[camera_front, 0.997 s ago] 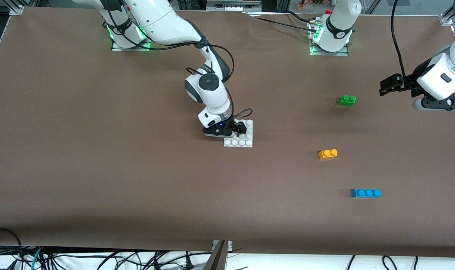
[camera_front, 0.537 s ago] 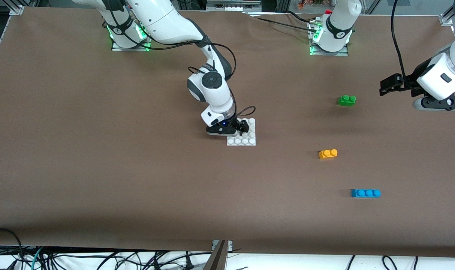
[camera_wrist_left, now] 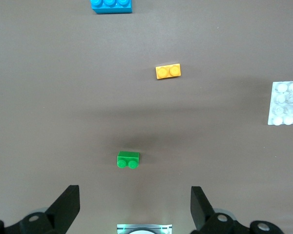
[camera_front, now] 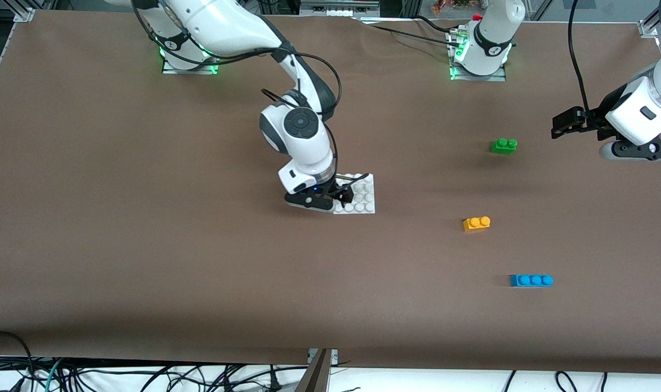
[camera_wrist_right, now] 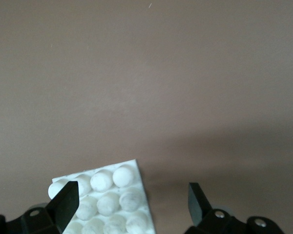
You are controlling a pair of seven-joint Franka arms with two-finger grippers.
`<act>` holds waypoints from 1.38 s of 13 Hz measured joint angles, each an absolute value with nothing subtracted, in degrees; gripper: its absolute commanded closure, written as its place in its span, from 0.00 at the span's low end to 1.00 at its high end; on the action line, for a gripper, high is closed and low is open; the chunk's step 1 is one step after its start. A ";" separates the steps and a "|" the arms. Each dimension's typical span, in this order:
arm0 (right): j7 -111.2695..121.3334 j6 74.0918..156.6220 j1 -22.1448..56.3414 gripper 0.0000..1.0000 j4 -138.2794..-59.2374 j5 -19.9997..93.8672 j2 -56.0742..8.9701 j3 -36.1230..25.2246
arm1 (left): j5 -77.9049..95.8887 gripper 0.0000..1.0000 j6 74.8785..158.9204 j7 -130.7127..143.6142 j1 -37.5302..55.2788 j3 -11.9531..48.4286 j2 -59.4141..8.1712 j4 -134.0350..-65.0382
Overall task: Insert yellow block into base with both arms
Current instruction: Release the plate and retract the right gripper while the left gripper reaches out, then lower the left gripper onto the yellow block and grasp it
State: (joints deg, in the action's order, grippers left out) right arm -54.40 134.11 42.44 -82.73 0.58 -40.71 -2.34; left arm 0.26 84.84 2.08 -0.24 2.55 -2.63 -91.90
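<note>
The yellow block (camera_front: 476, 223) lies alone on the table, toward the left arm's end; it also shows in the left wrist view (camera_wrist_left: 168, 71). The white studded base (camera_front: 363, 198) lies flat near the table's middle. My right gripper (camera_front: 344, 194) is low over the base, open. In the right wrist view (camera_wrist_right: 132, 197) one finger (camera_wrist_right: 66, 197) is over the base's studs (camera_wrist_right: 107, 200) and the other is off its edge. My left gripper (camera_front: 560, 126) waits in the air at the left arm's end of the table, open and empty (camera_wrist_left: 135, 200).
A green two-stud brick (camera_front: 503, 145) lies farther from the camera than the yellow block. A blue three-stud brick (camera_front: 531, 280) lies nearer to the camera. The base also shows at the edge of the left wrist view (camera_wrist_left: 286, 103).
The right arm has swung and its gripper has risen. The base has shifted a little toward the left arm's end and turned slightly. The left arm has not moved.
</note>
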 measured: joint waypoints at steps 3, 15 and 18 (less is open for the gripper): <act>-44.38 118.37 37.29 0.01 -82.58 0.64 -33.12 -2.45 | 0.26 0.00 84.55 2.08 -0.24 2.51 -2.67 -91.90; -10.02 86.75 15.93 0.01 -94.64 0.97 -0.60 -2.87 | 0.51 0.00 90.08 3.06 0.29 3.26 -13.93 -93.45; -5.96 86.24 13.94 0.01 -94.69 0.96 1.86 -5.32 | 0.57 0.00 101.14 5.52 0.61 3.98 -20.42 -94.82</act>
State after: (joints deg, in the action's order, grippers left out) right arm -5.96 86.24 13.94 -94.69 0.96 1.86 -5.32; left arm 0.57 101.14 5.52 0.61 3.98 -20.42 -94.82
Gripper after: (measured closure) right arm 0.004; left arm 0.000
